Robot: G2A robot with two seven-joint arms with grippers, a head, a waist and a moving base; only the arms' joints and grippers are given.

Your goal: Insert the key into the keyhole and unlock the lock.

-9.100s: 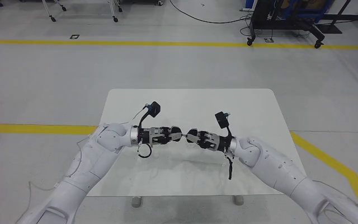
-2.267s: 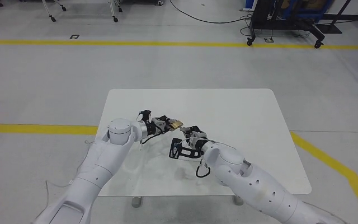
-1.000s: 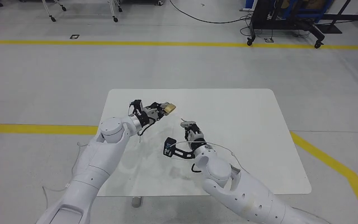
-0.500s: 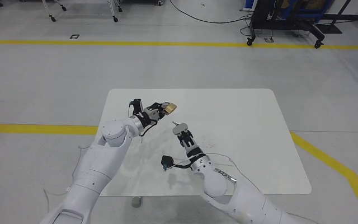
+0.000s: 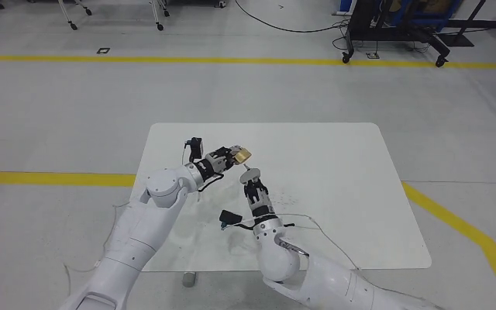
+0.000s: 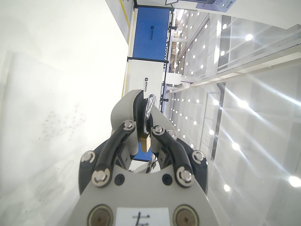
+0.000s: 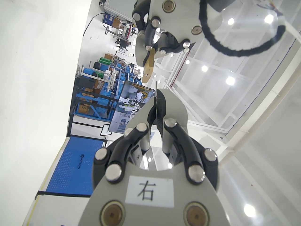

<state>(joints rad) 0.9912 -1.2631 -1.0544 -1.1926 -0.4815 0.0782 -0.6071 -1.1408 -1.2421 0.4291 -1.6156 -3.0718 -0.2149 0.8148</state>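
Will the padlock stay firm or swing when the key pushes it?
The padlock looks solid metal: probably stiff, heavy for its size. The left gripper seems to pinch only its shackle, so it may pivot under the key.

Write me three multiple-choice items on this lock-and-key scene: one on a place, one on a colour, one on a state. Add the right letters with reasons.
1. Where is the lock relative to the table?
A. Lying flat on it
B. Held above it in the left gripper
C. Hanging off its edge

2. What colour is the lock's body?
A. Brass yellow
B. Red
C. Black

3. What state is the key in?
A. Lying loose
B. Pushed fully into the lock
C. Clamped in the right gripper, short of the lock

Answers:
1 B: the left wrist view shows the fingers shut on it, and the top view shows it clear of the tabletop.
2 A: the body reads brass yellow in all three views.
3 C: the right wrist view shows the key pinched edge-on, its tip apart from the lock.
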